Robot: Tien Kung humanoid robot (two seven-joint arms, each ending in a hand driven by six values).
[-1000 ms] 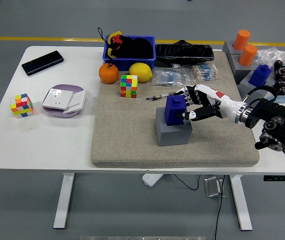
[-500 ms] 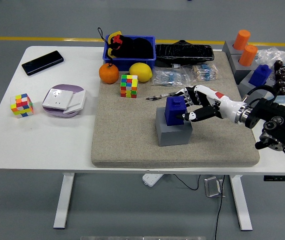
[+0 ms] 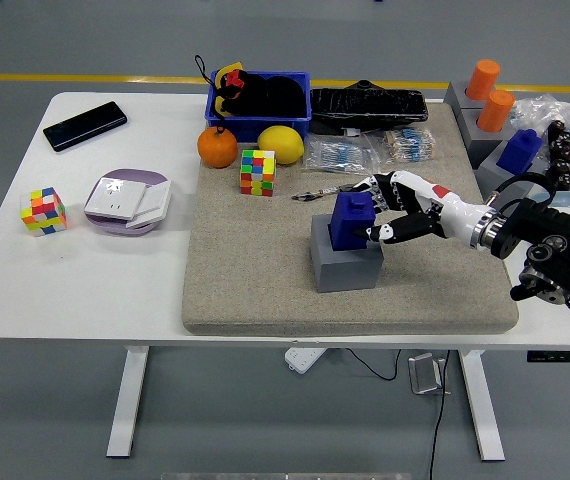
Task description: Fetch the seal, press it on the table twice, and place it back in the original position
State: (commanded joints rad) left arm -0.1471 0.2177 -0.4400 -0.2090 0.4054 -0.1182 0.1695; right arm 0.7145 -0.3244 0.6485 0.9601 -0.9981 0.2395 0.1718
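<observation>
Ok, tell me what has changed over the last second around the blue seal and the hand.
Almost nothing. The right hand keeps its fingers closed around the blue seal, which still sits on the grey block; the seal looks a touch more tilted. No lift yet. The cubes, fruit, phone and bin stayed where they were.

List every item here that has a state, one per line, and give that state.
blue seal: upright on the gray block, gripped
right hand: fingers closed around the blue seal
blue bin: open-topped, holding black items
phone: flat, screen dark
orange seals: upright in their gray holder, untouched
second blue seal: standing at the right edge, untouched
cube: scrambled
</observation>
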